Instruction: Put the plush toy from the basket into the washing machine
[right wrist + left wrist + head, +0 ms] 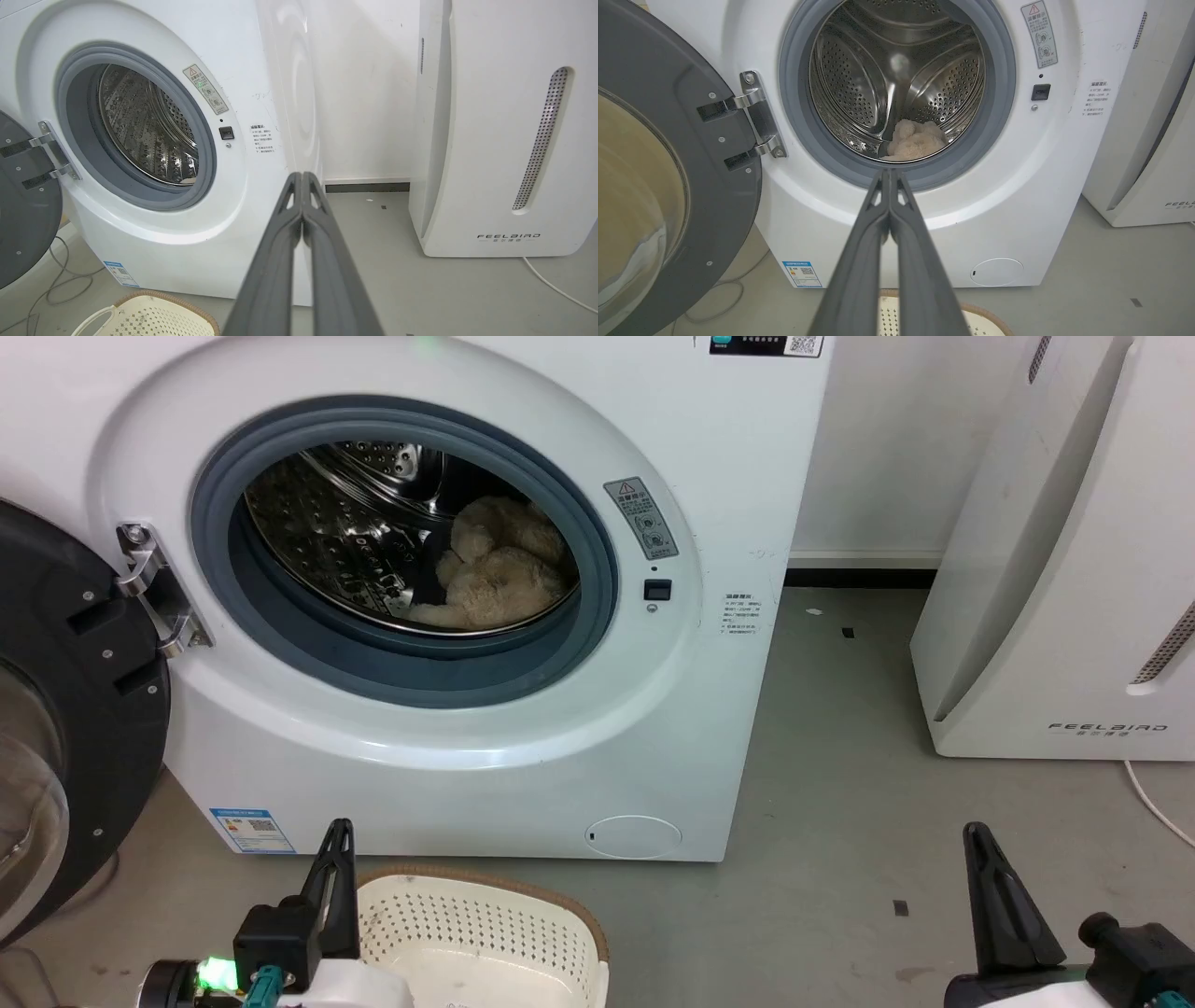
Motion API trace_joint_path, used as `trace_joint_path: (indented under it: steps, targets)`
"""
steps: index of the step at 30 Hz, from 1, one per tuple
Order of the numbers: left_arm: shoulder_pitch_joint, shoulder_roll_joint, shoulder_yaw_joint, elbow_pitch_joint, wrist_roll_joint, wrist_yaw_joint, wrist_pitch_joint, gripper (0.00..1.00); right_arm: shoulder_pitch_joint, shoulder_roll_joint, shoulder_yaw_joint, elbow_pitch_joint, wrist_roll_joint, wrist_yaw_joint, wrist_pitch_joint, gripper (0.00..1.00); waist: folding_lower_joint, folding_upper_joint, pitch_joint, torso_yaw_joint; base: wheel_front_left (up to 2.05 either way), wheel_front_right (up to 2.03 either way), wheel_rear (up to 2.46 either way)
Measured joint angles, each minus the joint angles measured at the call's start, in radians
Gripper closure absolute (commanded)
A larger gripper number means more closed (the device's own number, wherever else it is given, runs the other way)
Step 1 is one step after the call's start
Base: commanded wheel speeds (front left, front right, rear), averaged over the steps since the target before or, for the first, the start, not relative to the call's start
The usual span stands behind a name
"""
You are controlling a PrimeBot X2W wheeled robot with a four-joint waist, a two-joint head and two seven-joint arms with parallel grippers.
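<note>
Here the plush toy lies inside the washing machine, low on the right of the shiny perforated drum and behind the grey rubber seal. Its cream fur is bunched into rounded lumps, and nothing touches it. The dark round door hangs wide open on its metal hinge at the machine's left side. The left gripper sits at the lower left of the head view above its pale forearm, its two long dark fingers pointing up and pressed flat together with nothing between them. In the left wrist view they aim at the bottom of the porthole, with the tips apart from the machine. The right gripper rests at the lower right in a matching pose, its fingers upright, closed against each other and empty. Its wrist view looks past the washer's right corner toward the wall. The basket stands on the grey floor in front of the washer, just beside the left gripper and to its right, with its brown woven-look rim toward the machine. The white slanted FEELBIRD appliance stands to the right of the washer, apart from it.
</note>
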Motion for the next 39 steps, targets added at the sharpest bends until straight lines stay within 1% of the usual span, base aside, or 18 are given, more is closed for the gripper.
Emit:
trace_joint_path:
  steps: [39]
  targets:
    - [0.000,-0.021,0.014,-0.044,0.003,-0.027,0.078,1.00,-0.028,0.000,0.007,-0.001,-0.063,0.000,0.081,1.00,0.0001,0.0000,0.006,-0.010,0.00,0.00,0.00]
